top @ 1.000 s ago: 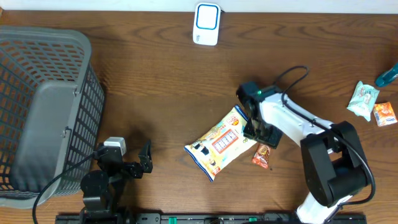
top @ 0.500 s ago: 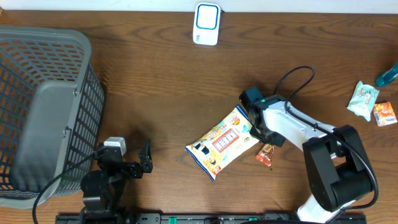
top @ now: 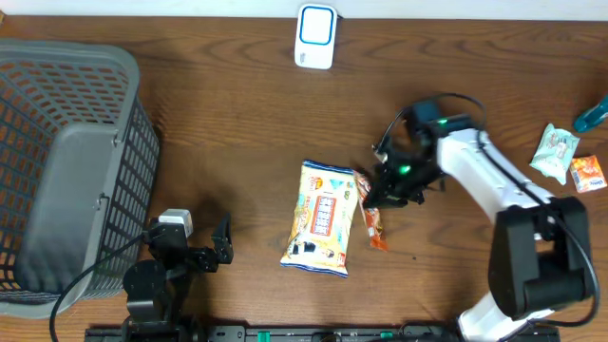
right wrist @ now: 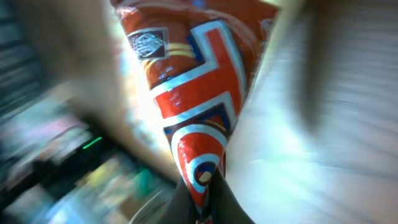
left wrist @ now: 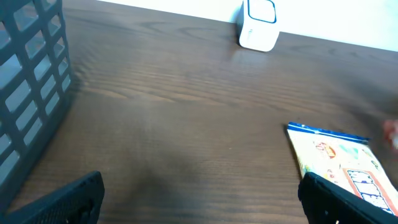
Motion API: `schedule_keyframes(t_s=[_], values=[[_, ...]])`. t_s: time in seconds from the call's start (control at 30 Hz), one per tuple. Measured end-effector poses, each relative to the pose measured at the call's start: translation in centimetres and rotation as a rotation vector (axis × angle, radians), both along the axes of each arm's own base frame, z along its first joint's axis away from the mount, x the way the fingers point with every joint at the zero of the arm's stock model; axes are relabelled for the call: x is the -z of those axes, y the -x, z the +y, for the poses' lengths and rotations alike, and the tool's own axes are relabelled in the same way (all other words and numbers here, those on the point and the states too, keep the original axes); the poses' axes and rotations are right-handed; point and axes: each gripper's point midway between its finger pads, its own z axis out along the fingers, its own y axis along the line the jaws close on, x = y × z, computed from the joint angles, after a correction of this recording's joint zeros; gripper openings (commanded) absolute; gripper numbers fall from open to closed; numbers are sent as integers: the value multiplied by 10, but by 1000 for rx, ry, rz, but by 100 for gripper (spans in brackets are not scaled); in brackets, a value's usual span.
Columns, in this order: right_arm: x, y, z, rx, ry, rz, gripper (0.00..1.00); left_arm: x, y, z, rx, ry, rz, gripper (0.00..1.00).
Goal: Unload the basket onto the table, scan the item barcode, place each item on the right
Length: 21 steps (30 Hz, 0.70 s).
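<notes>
My right gripper (top: 372, 202) is shut on a small red packet (top: 373, 226) with white and blue stripes, pinching one end of it (right wrist: 199, 81) between the jaws (right wrist: 208, 200); the wrist view is blurred by motion. The packet hangs just right of a yellow snack bag (top: 320, 218) lying flat mid-table, whose corner also shows in the left wrist view (left wrist: 339, 162). A white and blue scanner (top: 315, 36) stands at the far edge (left wrist: 258, 23). My left gripper (top: 220, 249) rests open near the front left, with nothing between its fingers (left wrist: 68, 199).
A large grey basket (top: 66, 171) fills the left side, its wall close by (left wrist: 31, 81). At the far right lie a pale green packet (top: 554, 152), a small orange packet (top: 587, 174) and a teal item (top: 591, 116).
My right gripper shut on the red packet and swung up and to the left with it. The yellow bag turned more upright and slid slightly left. The left arm has not moved.
</notes>
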Motion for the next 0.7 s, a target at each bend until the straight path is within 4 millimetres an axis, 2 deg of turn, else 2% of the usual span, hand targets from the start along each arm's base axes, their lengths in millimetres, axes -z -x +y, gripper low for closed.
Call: schedule_keyframes(t_s=[0.1, 0.17, 0.4, 0.6, 0.7], values=[[-26, -7, 10, -29, -215, -82, 1, 0, 0, 0, 0, 0, 0, 100], [-47, -8, 21, -96, -388, -195, 1, 0, 0, 0, 0, 0, 0, 100], [-91, -11, 37, -180, -699, -444, 1, 0, 0, 0, 0, 0, 0, 100], [-98, -12, 38, -198, -751, -509, 1, 0, 0, 0, 0, 0, 0, 100], [-89, -11, 37, -250, -712, -561, 1, 0, 0, 0, 0, 0, 0, 100]])
